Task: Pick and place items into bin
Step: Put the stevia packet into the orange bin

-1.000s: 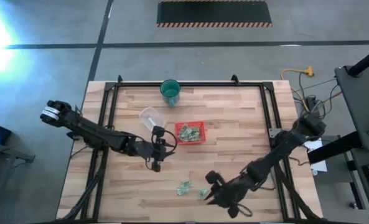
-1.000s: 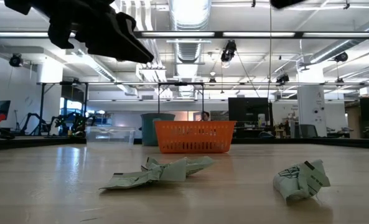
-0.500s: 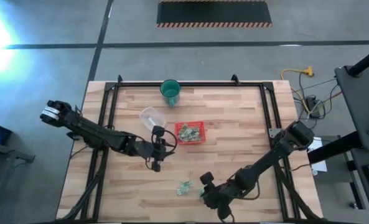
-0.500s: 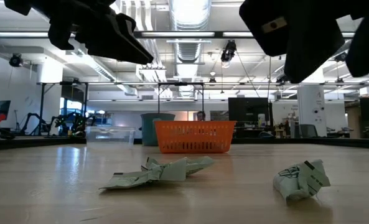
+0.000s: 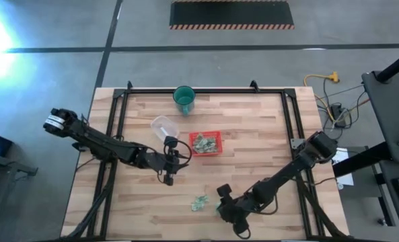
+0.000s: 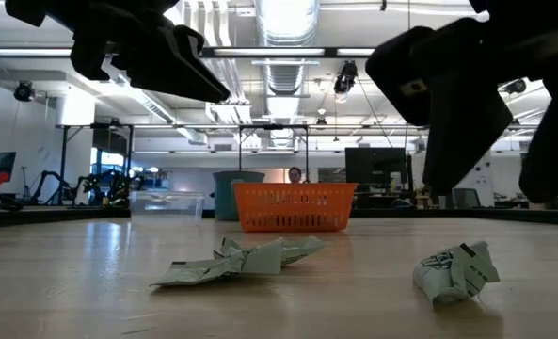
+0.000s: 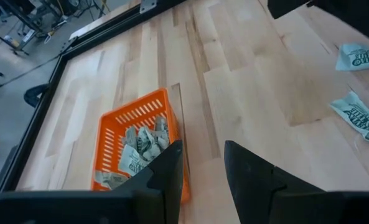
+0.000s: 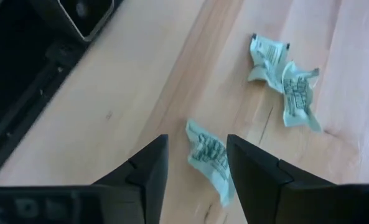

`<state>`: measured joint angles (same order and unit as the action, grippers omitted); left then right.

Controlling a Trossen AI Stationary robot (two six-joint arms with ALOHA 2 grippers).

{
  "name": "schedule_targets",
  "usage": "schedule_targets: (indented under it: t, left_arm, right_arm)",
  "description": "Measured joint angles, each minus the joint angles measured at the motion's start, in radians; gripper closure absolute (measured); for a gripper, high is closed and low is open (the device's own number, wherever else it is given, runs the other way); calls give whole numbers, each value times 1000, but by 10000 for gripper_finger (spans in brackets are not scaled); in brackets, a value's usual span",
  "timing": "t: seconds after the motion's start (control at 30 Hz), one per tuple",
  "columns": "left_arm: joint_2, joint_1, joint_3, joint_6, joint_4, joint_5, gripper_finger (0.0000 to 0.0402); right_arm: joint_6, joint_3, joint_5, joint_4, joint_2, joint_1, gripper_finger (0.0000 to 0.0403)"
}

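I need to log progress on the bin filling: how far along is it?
Mostly done, it seems. Several pale-green wrappers already lie in the red tray. In hand: the right hand hovers open over one loose wrapper near the table's front edge, nothing gripped yet. Left: that piece and the crumpled pieces beside it. The left hand waits beside the tray, holding nothing.

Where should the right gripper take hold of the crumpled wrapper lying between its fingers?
Probably the raised, crumpled middle of the wrapper, coming straight down. It lies low on the wooden table, so a side approach finds little to pinch. The right gripper is open with a finger on either side, apart from the other wrapper.
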<state>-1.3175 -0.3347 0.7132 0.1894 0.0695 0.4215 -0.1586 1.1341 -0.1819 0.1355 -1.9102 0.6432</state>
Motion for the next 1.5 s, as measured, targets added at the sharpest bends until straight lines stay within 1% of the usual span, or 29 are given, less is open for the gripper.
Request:
schedule_targets:
  t: [0.23, 0.5, 0.7, 1.0, 1.1, 1.43, 1.5]
  left_arm:
    - [0, 0, 0, 0, -1, 0, 301]
    - [0, 0, 0, 0, -2, 0, 301]
    - [0, 0, 0, 0, -3, 0, 301]
    - [0, 0, 0, 0, -3, 0, 301]
    - [0, 0, 0, 0, -4, 0, 301]
    - [0, 0, 0, 0, -4, 0, 301]
    - [0, 0, 0, 0, -4, 0, 301]
  right_arm:
    - [9, -14, 2, -72, -27, -5, 259]
    - [49, -12, 10, -87, -68, -18, 257]
    - [66, -15, 7, -86, -66, -20, 271]
    - [75, -29, 7, -86, -68, -20, 302]
    - [100, -30, 7, -86, -68, -22, 315]
    - [161, -31, 7, -86, -68, -24, 384]
    - [167, -31, 3, -86, -68, -24, 391]
